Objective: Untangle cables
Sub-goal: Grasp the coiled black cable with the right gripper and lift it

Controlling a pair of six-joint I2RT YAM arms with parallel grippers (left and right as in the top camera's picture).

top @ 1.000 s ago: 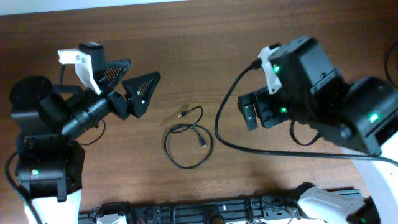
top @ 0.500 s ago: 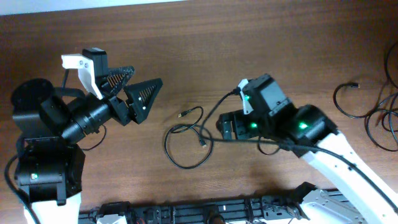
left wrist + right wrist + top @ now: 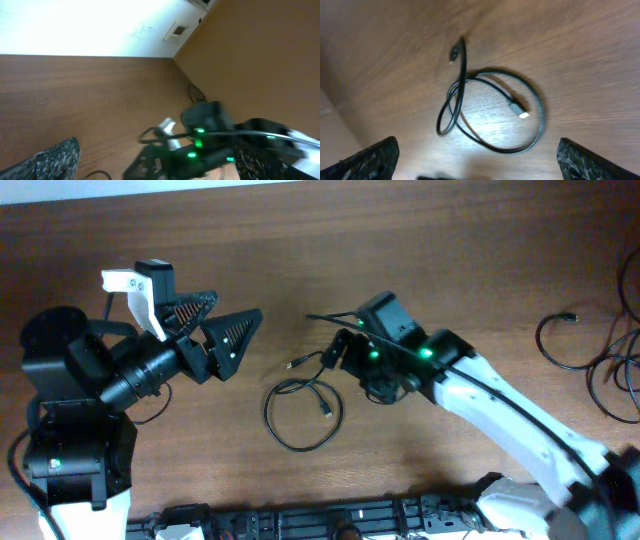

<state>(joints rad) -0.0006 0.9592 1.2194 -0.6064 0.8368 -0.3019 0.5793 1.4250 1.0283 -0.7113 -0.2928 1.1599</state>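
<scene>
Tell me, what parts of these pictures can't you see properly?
- Overhead: the cables at the right edge run off the picture, so they cannot be counted.
- Left wrist: the right arm is blurred, so its fingers cannot be made out.
- Right wrist: the looped cable has plugs too small to tell their type.

Two black-and-white arms, green lights on.
Left arm (image 3: 90,370): black cylindrical joints, white bracket (image 3: 135,288) up top, and the left gripper (image 3: 236,305) shows black triangular fingers with ribbed faces. Right arm (image 3: 520,415): white shell links, black motor housings, green LEDs glowing (one on the left base too), a black cable off its wrist, finger pads (image 3: 375,159) speckled grey.
</scene>
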